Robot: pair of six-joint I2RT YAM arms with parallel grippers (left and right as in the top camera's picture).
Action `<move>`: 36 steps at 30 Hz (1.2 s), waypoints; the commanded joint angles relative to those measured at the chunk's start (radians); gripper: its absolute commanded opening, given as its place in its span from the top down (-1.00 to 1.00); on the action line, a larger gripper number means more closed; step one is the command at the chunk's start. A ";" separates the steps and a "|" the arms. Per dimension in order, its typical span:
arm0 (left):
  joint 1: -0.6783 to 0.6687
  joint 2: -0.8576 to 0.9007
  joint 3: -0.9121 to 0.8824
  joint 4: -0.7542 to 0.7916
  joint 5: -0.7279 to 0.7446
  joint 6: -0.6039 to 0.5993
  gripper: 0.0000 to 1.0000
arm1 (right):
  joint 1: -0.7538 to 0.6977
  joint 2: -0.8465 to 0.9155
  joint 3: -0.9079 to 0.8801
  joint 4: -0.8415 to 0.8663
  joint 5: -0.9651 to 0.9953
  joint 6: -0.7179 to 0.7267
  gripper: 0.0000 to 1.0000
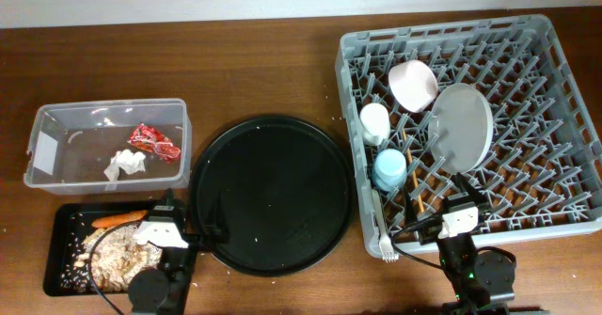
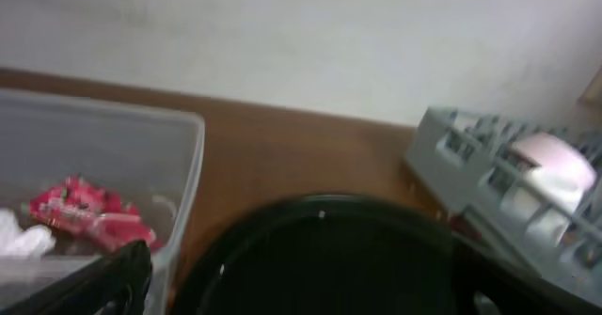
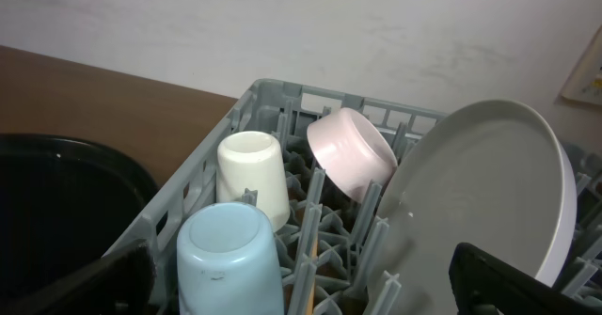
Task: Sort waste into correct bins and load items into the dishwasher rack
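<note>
The grey dishwasher rack (image 1: 442,28) holds the pink bowl (image 1: 414,83), cream cup (image 1: 375,122), blue cup (image 1: 389,169), grey-green plate (image 1: 463,127), chopsticks (image 1: 412,185) and white fork (image 1: 384,243). The clear tub (image 1: 103,108) holds the red wrapper (image 1: 153,142) and tissue (image 1: 125,164). The shallow black tray (image 1: 58,223) holds the carrot (image 1: 118,218) and rice scraps (image 1: 113,254). My left gripper (image 1: 169,219) is open and empty by this tray's right end. My right gripper (image 1: 461,207) is open and empty over the rack's front edge, facing the blue cup (image 3: 226,259) and plate (image 3: 480,193).
The big round black tray (image 1: 273,193) lies between the tub and the rack, with a few crumbs on it. It fills the lower left wrist view (image 2: 320,249). The table's front edge is close behind both arms.
</note>
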 commanded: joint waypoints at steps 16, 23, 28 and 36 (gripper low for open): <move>0.093 -0.010 -0.011 -0.007 -0.040 0.357 -0.99 | -0.006 -0.008 -0.005 -0.004 0.005 0.004 -0.97; 0.093 -0.010 -0.011 -0.007 -0.040 0.357 -0.99 | -0.006 -0.008 -0.005 -0.004 0.005 0.004 -0.97; 0.093 -0.010 -0.011 -0.007 -0.040 0.357 -0.98 | -0.006 -0.008 -0.005 -0.004 0.005 0.004 -0.97; 0.093 -0.010 -0.011 -0.007 -0.040 0.357 -0.99 | -0.006 -0.008 -0.005 -0.004 0.005 0.004 -0.97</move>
